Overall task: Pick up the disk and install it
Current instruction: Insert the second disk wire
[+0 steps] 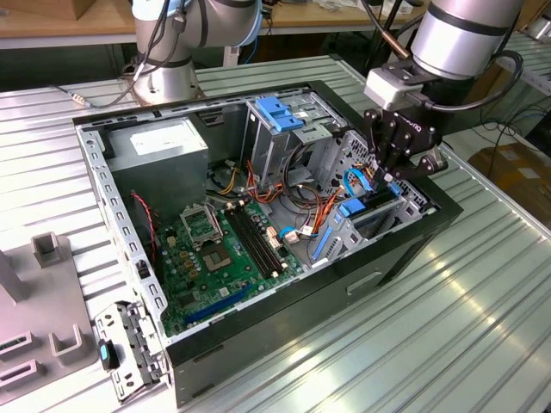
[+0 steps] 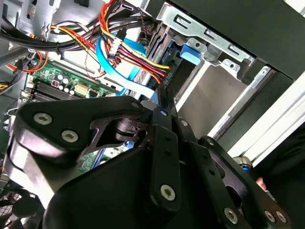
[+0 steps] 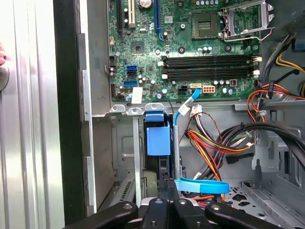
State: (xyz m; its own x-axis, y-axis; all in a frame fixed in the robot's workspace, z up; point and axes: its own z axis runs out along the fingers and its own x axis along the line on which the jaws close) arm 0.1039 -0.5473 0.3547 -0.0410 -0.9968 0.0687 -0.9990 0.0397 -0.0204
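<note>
"Where is the disk [image 3: 158,139]?"

"Right of the green board [image 1: 215,249], on its edge in the bay. My gripper [image 1: 389,177] sits just above it; I can't tell if it holds. It's heavy, hard and breaks easily. Hold the blue rails."

We see bright, even overhead light; glare streaks the ribbed metal table [image 1: 482,292], and the gripper [image 2: 157,102] linkage looms soft up close.

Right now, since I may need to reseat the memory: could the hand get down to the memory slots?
Probably yes. The case lies open on top, and the memory slots sit bare, with no cable across them. The hand is over the drive bay, beside the cables.
</note>
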